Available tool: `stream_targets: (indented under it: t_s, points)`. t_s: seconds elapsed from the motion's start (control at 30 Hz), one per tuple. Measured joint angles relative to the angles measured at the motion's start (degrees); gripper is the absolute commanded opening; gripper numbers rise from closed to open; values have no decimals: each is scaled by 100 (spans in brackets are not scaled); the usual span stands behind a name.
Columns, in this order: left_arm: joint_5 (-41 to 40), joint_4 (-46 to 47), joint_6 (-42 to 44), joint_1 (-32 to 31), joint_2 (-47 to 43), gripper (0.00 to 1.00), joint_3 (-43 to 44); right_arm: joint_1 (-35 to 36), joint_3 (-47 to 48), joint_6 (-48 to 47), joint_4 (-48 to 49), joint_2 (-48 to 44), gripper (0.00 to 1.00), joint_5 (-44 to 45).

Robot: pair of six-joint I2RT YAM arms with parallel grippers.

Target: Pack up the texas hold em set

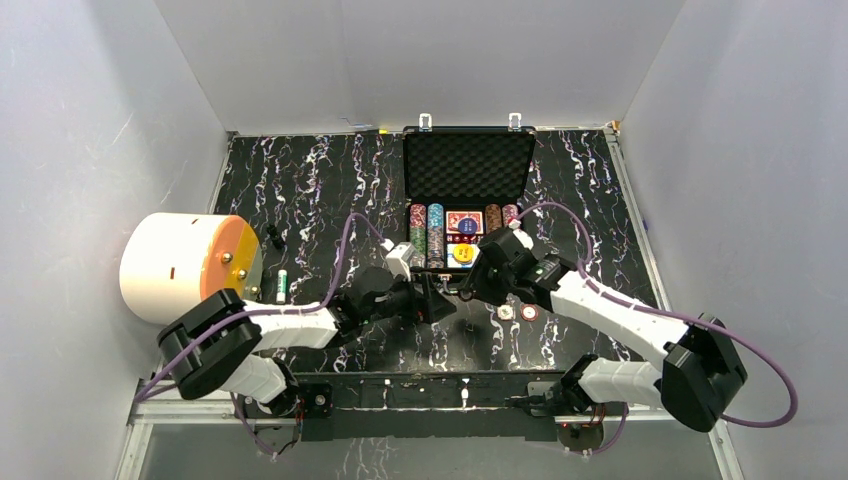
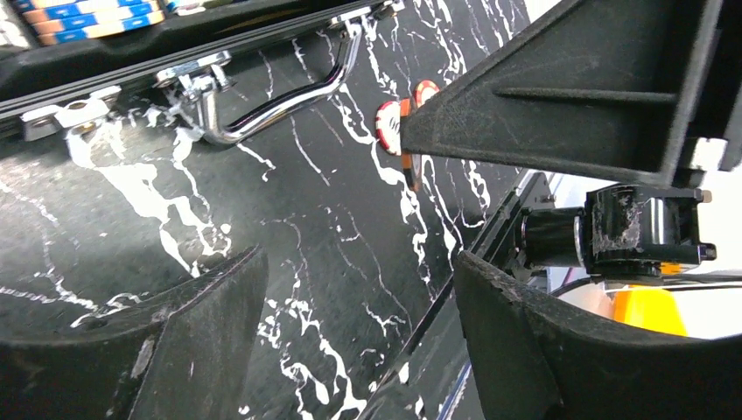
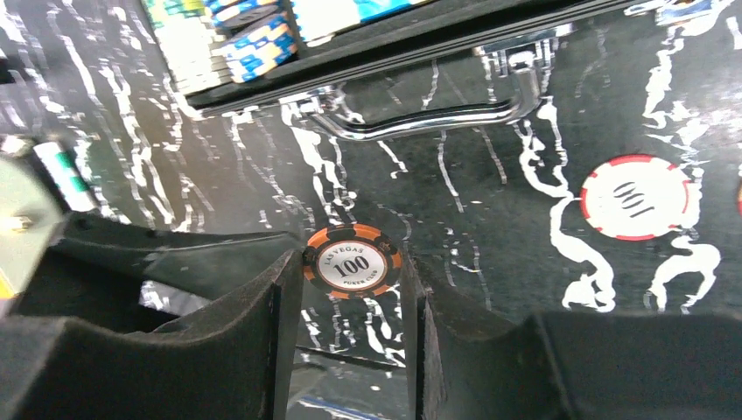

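Observation:
The black briefcase stands open at the back, lid upright. Its tray holds rows of poker chips, a red card deck and a yellow round button. My right gripper hovers just in front of the case. In the right wrist view it is shut on an orange "100" chip, held by its edges. A red-and-white chip lies flat on the table, and two loose chips show from above. My left gripper is open and holds nothing, low over the table beside the right one.
A big white drum with an orange face lies at the left, a small green-and-white cylinder beside it. The case's chrome handle faces the arms. White walls enclose the marbled black table. Its front rail is close to the left gripper.

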Motion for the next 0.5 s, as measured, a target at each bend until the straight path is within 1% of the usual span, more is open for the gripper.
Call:
stream_targets:
  t_s: [0.2,0.33,0.4,0.47,0.5]
  points:
    - [-374,776,-238,-192,490,55,13,-4,-197,564,402,-247,48,-192]
    - [-645,1113,-339,-219,590,47,20,-9,-221,730,564,-247,48,-302]
    - [-758,1292,-363,-219,595,40,20,-9,-254,780,619,-247,48,-367]
    - [-850,1510,-369,-221,605,16,20,-13,-284,846,688,-247,49,-407]
    - [-857,1569,-367,-221,621,1,22,-15,-284,852,734,-247,52,-417]
